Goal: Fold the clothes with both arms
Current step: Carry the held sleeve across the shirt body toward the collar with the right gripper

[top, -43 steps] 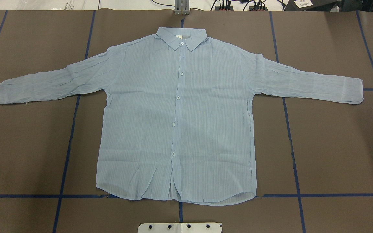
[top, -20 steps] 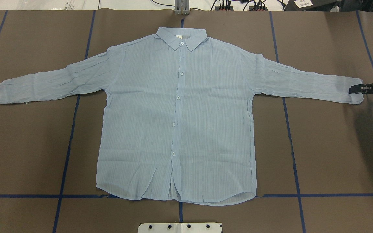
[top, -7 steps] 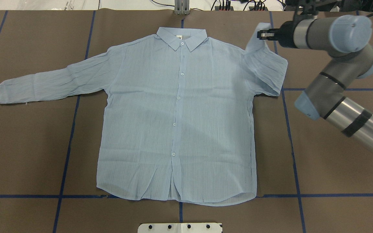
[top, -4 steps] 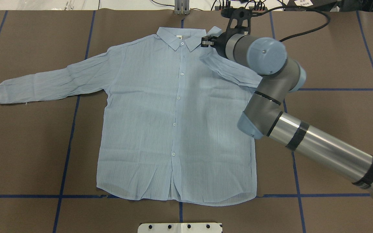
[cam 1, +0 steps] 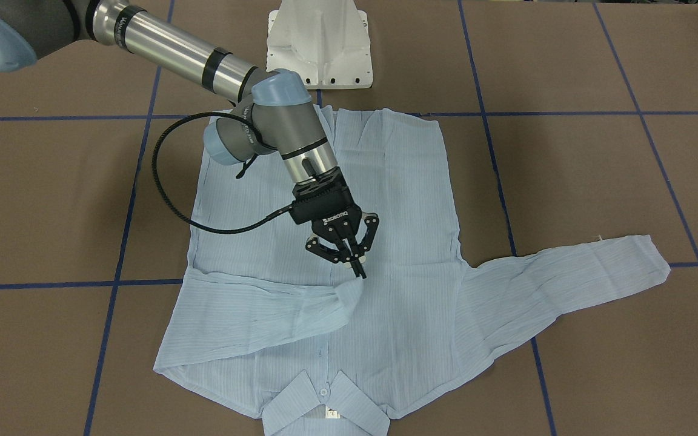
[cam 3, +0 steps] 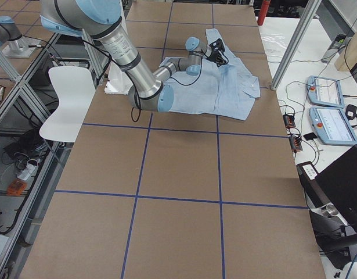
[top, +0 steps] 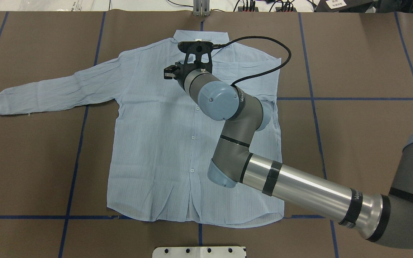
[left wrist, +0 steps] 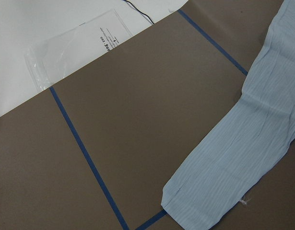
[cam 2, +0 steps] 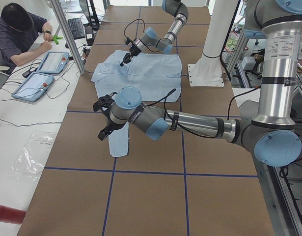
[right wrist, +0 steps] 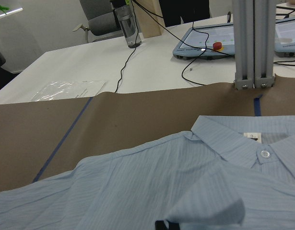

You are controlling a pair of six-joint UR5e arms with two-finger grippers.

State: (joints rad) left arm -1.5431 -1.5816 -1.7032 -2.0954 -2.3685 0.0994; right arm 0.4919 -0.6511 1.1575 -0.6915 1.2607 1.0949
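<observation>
The pale blue striped shirt (top: 156,143) lies flat, buttons up, collar (top: 206,35) at the table's far edge. My right gripper (cam 1: 358,271) is shut on the cuff of the shirt's right sleeve (cam 1: 264,309), which lies folded across the chest. In the overhead view the right gripper (top: 168,73) is just left of the button line. The other sleeve (top: 48,91) lies stretched out flat. My left gripper (cam 2: 102,132) hovers by that sleeve's cuff (left wrist: 195,206). It shows only in the exterior left view, so I cannot tell whether it is open or shut.
The brown table cover carries a blue tape grid (top: 74,161). The white pedestal base (cam 1: 319,42) stands at the robot's edge. An aluminium post (top: 201,9) stands beyond the collar. A clear plastic bag (left wrist: 75,52) and an operator (cam 2: 18,29) with tablets are past the far edge.
My right gripper came in from the right, shut on the right sleeve's cuff and carried it left across the shirt. That sleeve now lies folded over the chest.
</observation>
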